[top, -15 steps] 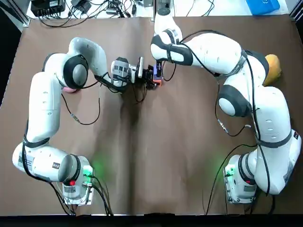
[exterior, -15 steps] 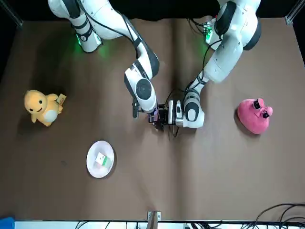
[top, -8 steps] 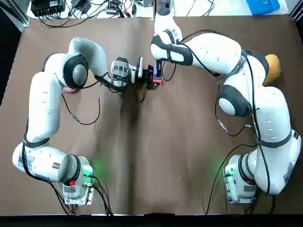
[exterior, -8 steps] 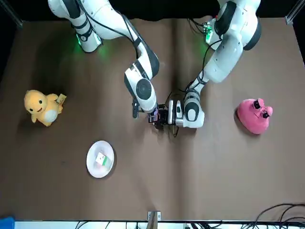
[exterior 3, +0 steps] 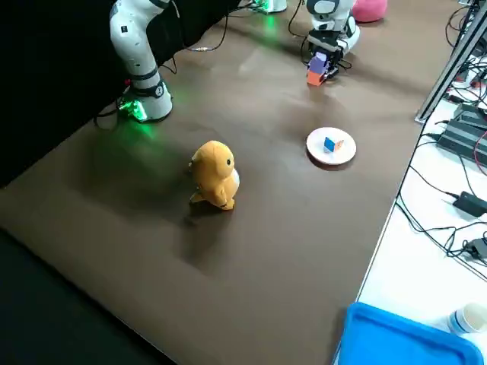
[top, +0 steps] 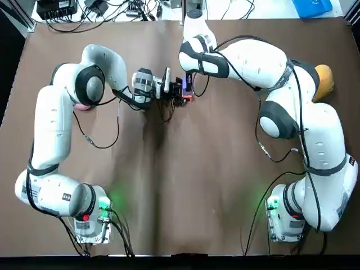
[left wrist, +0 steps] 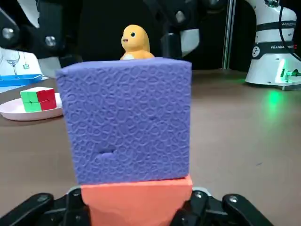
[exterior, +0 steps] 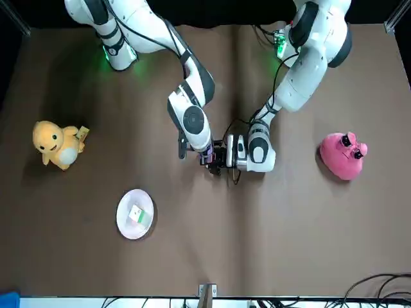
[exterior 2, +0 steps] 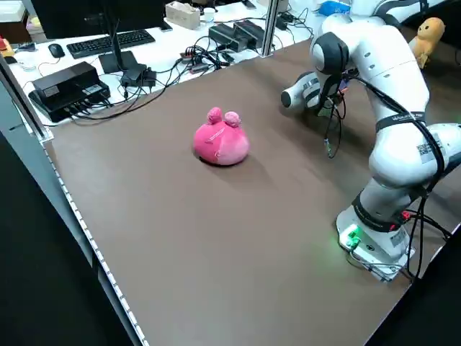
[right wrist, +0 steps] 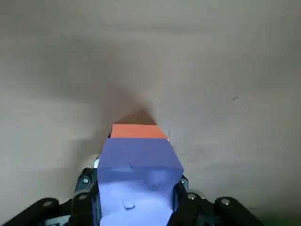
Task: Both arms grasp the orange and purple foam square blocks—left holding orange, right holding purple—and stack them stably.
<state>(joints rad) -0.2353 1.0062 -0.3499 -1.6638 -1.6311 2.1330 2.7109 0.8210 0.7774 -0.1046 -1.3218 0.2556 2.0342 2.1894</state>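
Two grippers hold a two-block stack past the middle of the brown table (top: 180, 185).

The left gripper (left wrist: 137, 200) lies level, pointing in from the robot's left, with its fingers pressed on both sides of the orange foam square block (left wrist: 138, 209). The right gripper (right wrist: 135, 186) points down from above and is clamped on the purple foam square block (right wrist: 136, 157). This block sits directly on top of the orange one, faces touching. I cannot tell whether the orange block rests on the table. About level with the stack and well apart from it, a pink plush toy (exterior: 343, 156) lies on the robot's left and a yellow plush toy (exterior: 56, 144) stands on its right. Farther out, towards the right side, a white round plate (exterior: 123, 204) holds a small multicoloured cube (left wrist: 38, 100).
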